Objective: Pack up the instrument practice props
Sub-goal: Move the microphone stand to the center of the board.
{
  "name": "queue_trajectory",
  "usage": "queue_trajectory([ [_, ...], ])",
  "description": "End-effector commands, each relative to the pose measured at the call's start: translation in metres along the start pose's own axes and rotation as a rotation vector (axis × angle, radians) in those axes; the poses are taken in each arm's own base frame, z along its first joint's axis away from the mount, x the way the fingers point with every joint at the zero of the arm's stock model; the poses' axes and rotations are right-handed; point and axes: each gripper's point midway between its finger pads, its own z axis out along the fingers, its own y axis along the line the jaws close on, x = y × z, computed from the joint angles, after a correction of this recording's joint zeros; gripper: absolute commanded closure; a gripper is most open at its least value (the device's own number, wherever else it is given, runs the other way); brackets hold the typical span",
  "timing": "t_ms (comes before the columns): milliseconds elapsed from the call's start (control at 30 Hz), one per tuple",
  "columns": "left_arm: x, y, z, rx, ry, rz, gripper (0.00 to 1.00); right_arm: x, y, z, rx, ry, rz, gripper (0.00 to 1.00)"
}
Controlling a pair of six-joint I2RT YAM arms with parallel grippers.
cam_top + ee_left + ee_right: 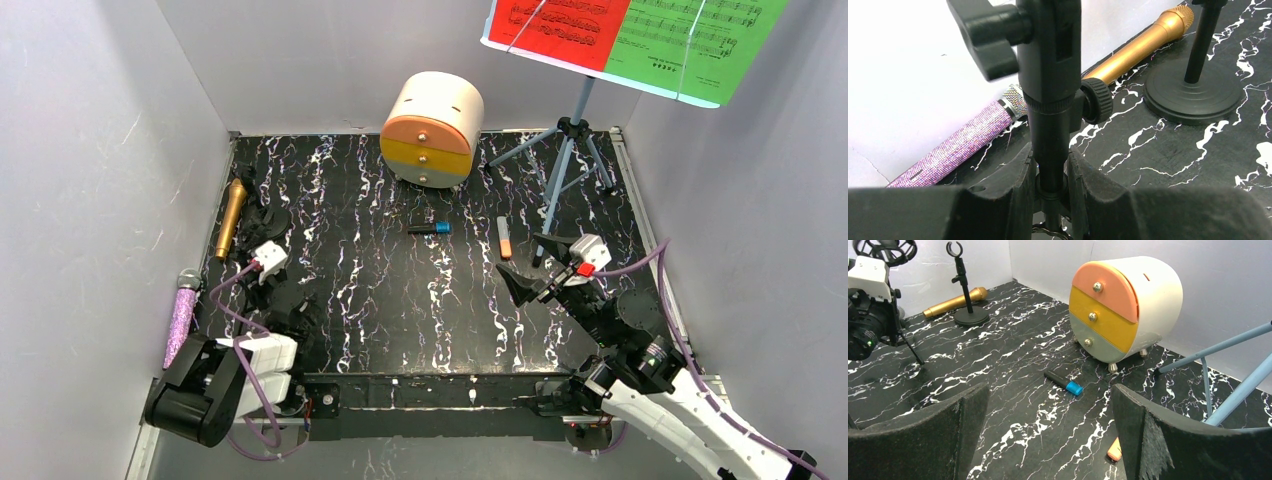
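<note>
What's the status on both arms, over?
Left gripper shut on black mic stand. Right gripper open, empty. Gold microphone and purple microphone lie unpacked. Round-base stand close beside the held one.

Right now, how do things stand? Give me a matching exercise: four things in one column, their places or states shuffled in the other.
1. gold microphone
2. left claw
3. right claw
4. drawer cabinet

A. open, holding nothing
B. standing at the back of the table
C. lying at the table's left edge
D. shut on a black mic stand

Pairs: 1-C, 2-D, 3-A, 4-B
</note>
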Motion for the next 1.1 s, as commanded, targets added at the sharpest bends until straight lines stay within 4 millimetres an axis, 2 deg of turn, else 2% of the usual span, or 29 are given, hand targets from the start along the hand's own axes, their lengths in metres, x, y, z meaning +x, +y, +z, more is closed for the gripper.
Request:
queue_trajectory([
  [0, -0.017, 0.011, 0.002, -0.074, -0.018, -0.138, 0.81, -0.015, -0.001, 0.003, 0.002, -0.056, -0.006, 0.01],
  [167, -0.015, 0.020, -0.001, -0.096, -0.019, -0.211, 0.69, -0.013, 0.000, 0.004, 0.001, -0.050, -0.007, 0.01],
  [267, -0.016, 0.019, -0.002, -0.090, -0.024, -0.279, 0.69, -0.012, 0.000, 0.005, 0.001, -0.045, -0.007, 0.01],
  [433, -0.005, 0.013, -0.004, -0.048, -0.008, -0.319, 0.69, -0.011, 0.000, 0.006, 0.002, -0.039, -0.010, 0.01],
  [567, -0.003, 0.015, -0.005, -0.053, -0.004, -0.324, 0.64, -0.010, -0.001, 0.006, 0.003, -0.034, -0.011, 0.01],
  [867, -0.019, 0.005, -0.004, 0.002, 0.010, -0.350, 0.38, -0.008, 0.000, 0.009, 0.001, -0.020, -0.011, 0.01],
  [1067, -0.023, 0.004, -0.008, 0.019, 0.073, -0.391, 0.30, -0.007, 0.001, 0.011, -0.003, -0.014, -0.009, 0.01],
])
